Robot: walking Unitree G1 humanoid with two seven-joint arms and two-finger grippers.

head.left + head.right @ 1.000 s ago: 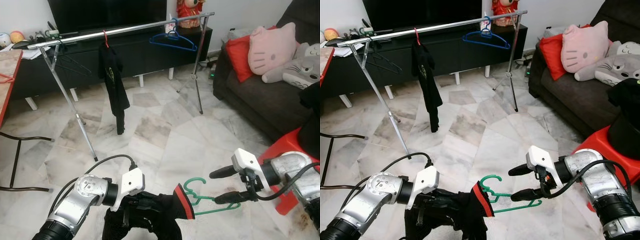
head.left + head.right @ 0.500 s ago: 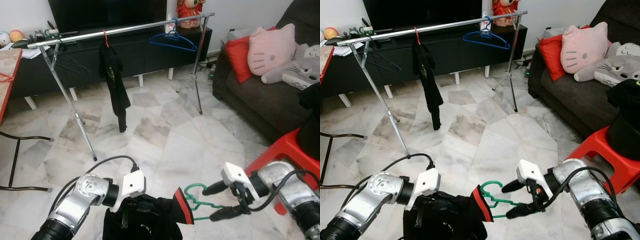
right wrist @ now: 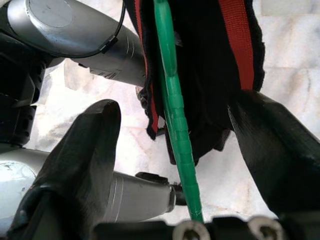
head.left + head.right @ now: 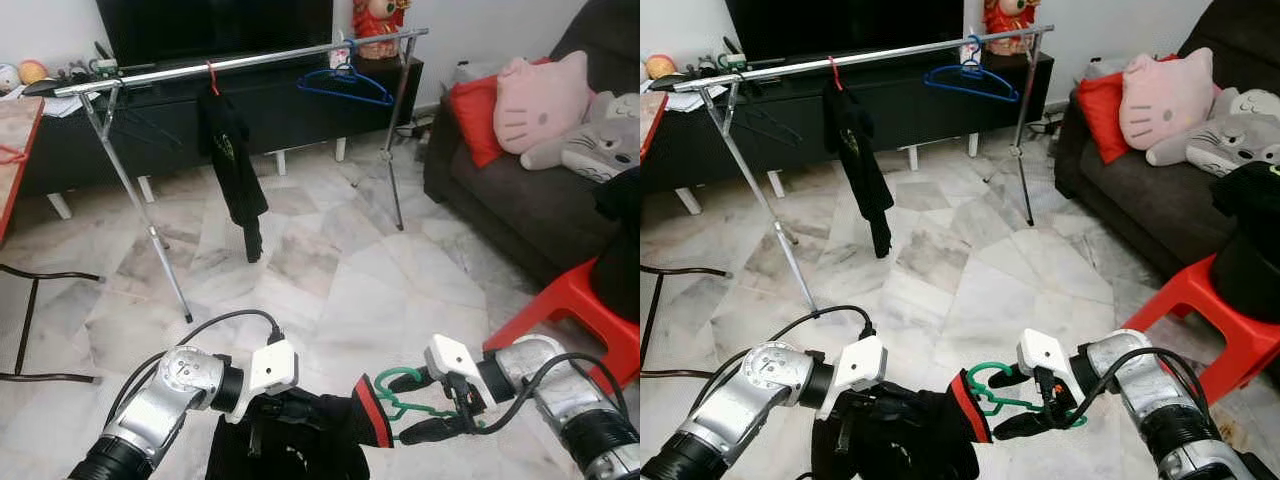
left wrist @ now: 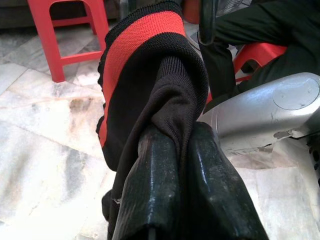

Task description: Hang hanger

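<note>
Low before the robot, the left gripper [image 5: 175, 150] is clamped on a limp black garment with a red-banded collar [image 4: 368, 410]. The right gripper [image 4: 415, 405] stands apart around the green plastic hanger [image 3: 172, 100]: light, thin, probably slippery, best gripped near its hook.

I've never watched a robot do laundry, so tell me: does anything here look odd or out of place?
One thing: the black garment is bunched in a heap, pinched by the left gripper near its red-banded collar, with the green hanger only partly inside it. The hanger lies between the open fingers of the right gripper. On the clothes rail, the blue hanger hangs bare.
</note>
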